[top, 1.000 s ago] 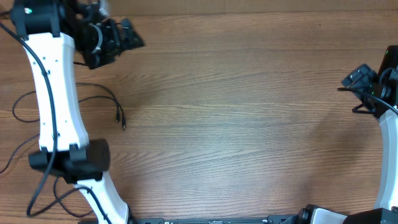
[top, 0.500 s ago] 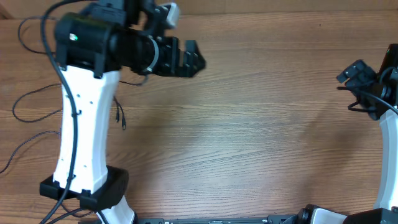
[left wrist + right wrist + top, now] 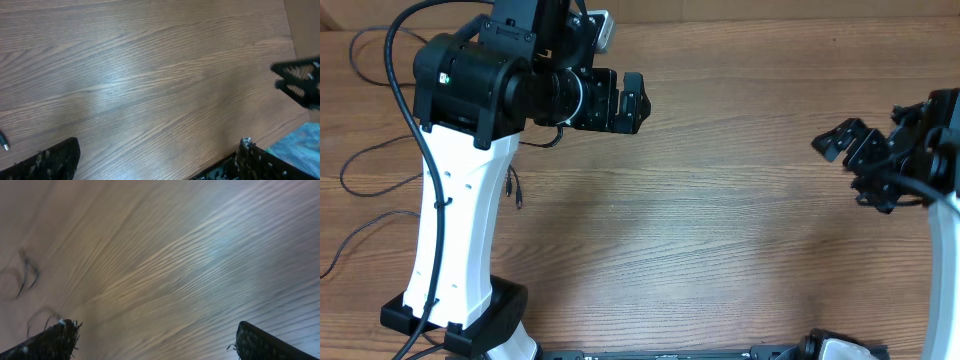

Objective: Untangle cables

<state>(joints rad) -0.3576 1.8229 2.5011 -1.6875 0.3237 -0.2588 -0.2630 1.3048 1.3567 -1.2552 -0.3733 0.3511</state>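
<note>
**A:** Left gripper [image 3: 638, 100] first: the jaws stand wide with nothing between them; the wrist view shows only bare wood between its two fingers.

**B:** And it has travelled. A second ago it sat in the far left corner above the cords; since then the arm has swung inward, and the gripper now points right, well apart from anything it could pick up.

**A:** The right gripper [image 3: 850, 168] is also spread wide and empty. It has come in from the right edge toward the middle of the table [image 3: 720, 250], though a broad stretch of wood separates the two.

**B:** Now the cables [image 3: 370, 153]: they lie along the left side, partly behind the left arm's white link, as loose thin lines rather than one coil; a plug end [image 3: 517, 202] rests just right of that link, in the same spot as before.

**A:** So the cords have not stirred while both arms moved.

**B:** I judge that the pulling apart is largely done and the left arm has all but stopped while the right moves in; whether any strands still cross behind the arm, I cannot tell.

**A:** The right wrist view shows dark curls at its left edge; they are too blurred to name.
</note>
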